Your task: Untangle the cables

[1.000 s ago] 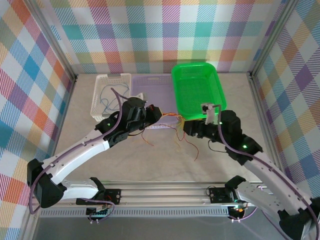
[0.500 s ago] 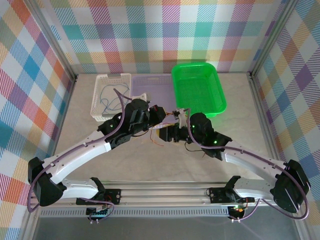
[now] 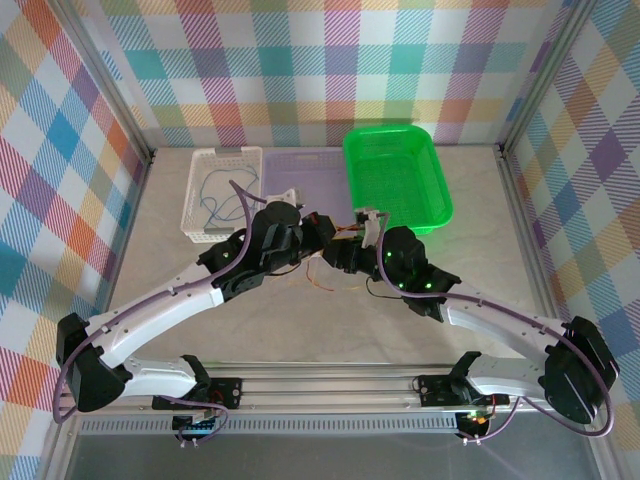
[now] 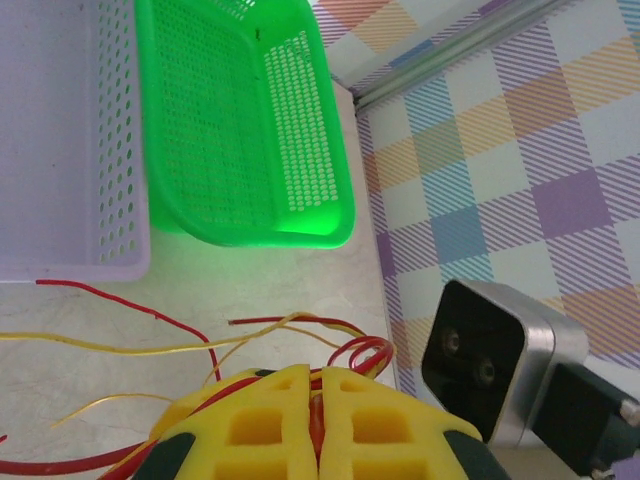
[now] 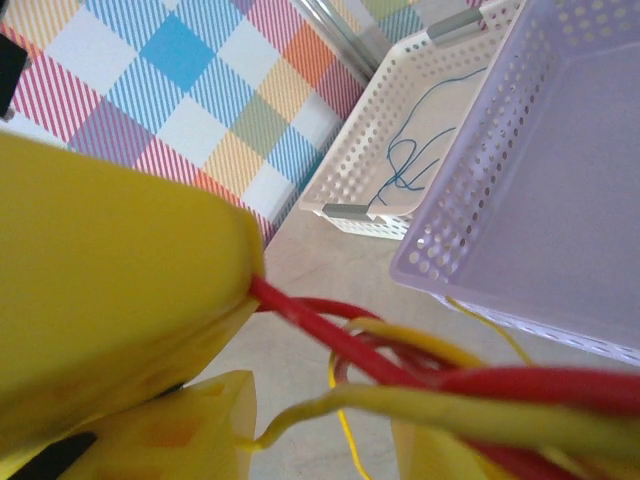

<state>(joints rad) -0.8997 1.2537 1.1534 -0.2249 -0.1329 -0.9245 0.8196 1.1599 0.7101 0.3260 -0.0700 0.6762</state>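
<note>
**Both arms on the tangle, ready to pull apart**

I see the red and yellow cables (image 3: 345, 233) bunched mid-tabletop (image 3: 180, 290), just off the purple tray (image 3: 310, 175). Their long axis runs left to right, with loose ends trailing toward the near edge. The left gripper (image 4: 318, 385) has its jaws clamped on a red strand (image 4: 316, 430). The right gripper (image 5: 248, 335) straddles the bundle, but I cannot tell if it grips. Next, I judge, it should secure one strand, then the arms draw apart slowly.
</note>
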